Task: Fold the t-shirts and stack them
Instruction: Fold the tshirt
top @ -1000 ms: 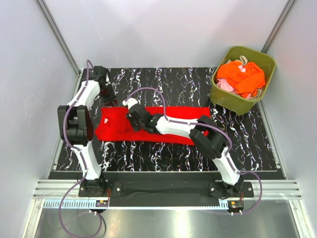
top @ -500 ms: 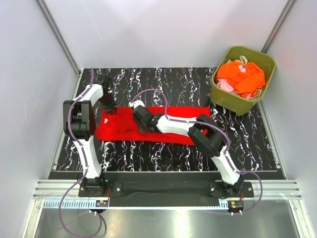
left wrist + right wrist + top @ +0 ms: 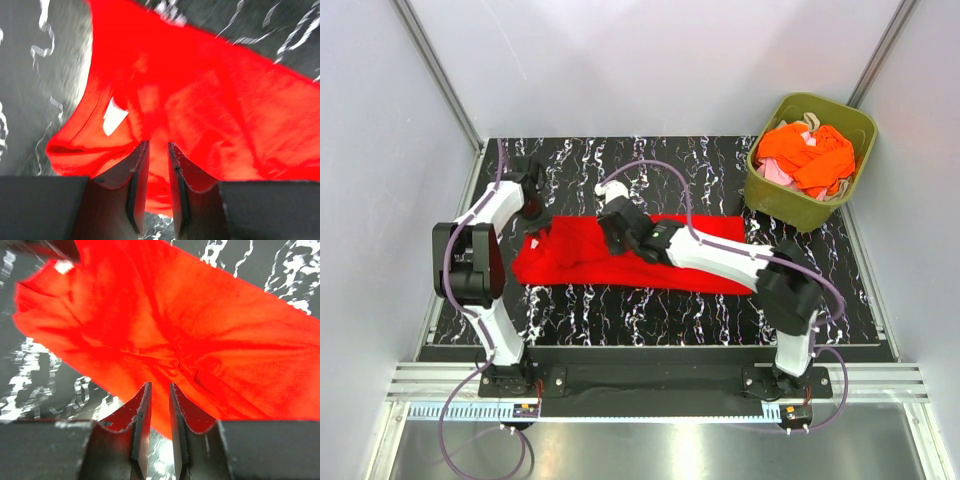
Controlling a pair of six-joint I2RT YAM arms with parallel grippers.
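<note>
Left gripper (image 3: 158,145) of mine is slightly open just above the red t-shirt (image 3: 560,262) at its left end, roughly where it was a second ago. My right gripper (image 3: 160,386) is slightly open above the red cloth mid-shirt and has moved right and farther back, with the arm stretched flatter. The shirt lies along the worktop (image 3: 670,165), its left part more rumpled now. Other t-shirts (image 3: 805,150) sit in the green bin (image 3: 790,205).

You ran white shells and chunky black joints on the left arm (image 3: 496,203) and right arm (image 3: 712,256), purple cables (image 3: 650,166) looping off both, a black base plate (image 3: 650,380) underneath, and dark fingers (image 3: 134,182) with scalloped inner edges on the left gripper (image 3: 157,144).
</note>
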